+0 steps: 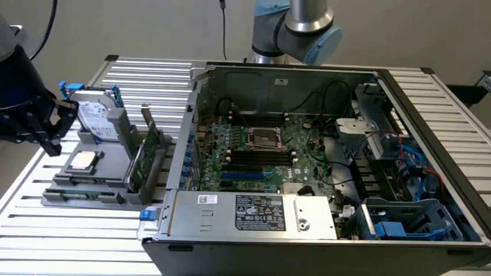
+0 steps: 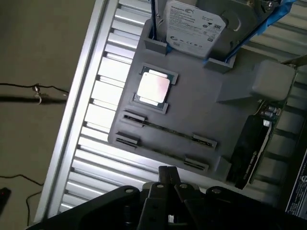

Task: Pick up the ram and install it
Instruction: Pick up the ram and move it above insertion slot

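Note:
The ram (image 2: pixel 165 130) stands on edge in a slot of the grey holder (image 2: pixel 201 103), showing as a thin dark strip between grey clips. My gripper (image 2: pixel 167 173) hangs above the slatted table just off the holder's edge, a short way from the ram, with its fingers together and nothing between them. In the exterior view the black gripper (image 1: pixel 52 144) is at the exterior view's left, beside the hard drive (image 1: pixel 98 121) on the holder (image 1: pixel 107 167). The open computer case (image 1: pixel 322 155) shows the motherboard's black slots (image 1: pixel 261 155).
The holder also carries a CPU (image 2: pixel 153 87) and a tall green expansion card (image 1: pixel 147 152) standing between the holder and the case. A power supply box (image 1: pixel 253 214) lies across the case's front. Cables hang over the floor (image 2: pixel 33 91) beyond the table's edge.

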You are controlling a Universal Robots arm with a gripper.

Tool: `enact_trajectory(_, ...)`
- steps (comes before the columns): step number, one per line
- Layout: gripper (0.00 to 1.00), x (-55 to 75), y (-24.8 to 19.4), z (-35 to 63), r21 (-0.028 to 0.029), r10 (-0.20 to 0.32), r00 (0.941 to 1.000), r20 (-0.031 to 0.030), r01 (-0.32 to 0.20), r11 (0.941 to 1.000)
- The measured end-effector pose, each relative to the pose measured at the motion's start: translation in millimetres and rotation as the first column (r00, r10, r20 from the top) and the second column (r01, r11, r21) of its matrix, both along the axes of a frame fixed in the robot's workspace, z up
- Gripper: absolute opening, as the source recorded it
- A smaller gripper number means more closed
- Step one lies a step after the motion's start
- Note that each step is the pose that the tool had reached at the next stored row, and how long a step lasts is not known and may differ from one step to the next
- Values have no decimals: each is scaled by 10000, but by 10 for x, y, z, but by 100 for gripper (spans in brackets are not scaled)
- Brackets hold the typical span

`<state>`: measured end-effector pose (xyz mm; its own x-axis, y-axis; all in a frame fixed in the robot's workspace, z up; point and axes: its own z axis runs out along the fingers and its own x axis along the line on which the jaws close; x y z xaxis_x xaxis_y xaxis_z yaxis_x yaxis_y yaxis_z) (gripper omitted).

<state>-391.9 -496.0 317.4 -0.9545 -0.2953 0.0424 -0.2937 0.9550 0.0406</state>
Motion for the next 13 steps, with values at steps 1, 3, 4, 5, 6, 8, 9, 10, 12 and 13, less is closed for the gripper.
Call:
enact_trajectory(1, 11, 0, 0, -7, 0, 181, 9998, 1, -181, 9998)
enact_trajectory(3, 11, 0, 0, -21, 0, 556, 9985, 1, -556, 9985)
enact_trajectory(4, 11, 0, 0, -27, 0, 735, 9973, 1, -735, 9973)
enact_trajectory(5, 11, 0, 0, -34, 0, 914, 9958, 1, -914, 9958)
enact_trajectory(6, 11, 0, 0, -41, 0, 1094, 9940, 1, -1094, 9940)
enact_trajectory(8, 11, 0, 0, -56, 1, 1451, 9894, 2, -1451, 9894)
enact_trajectory(9, 11, 0, 0, -63, 0, 1638, 9865, 1, -1638, 9865)
enact_trajectory(10, 11, 0, 0, -70, 0, 1816, 9834, 1, -1816, 9834)
enact_trajectory(12, 11, 0, 0, -85, 0, 2168, 9762, 1, -2168, 9762)
enact_trajectory(13, 11, 0, 0, -92, 0, 2349, 9720, 1, -2349, 9720)
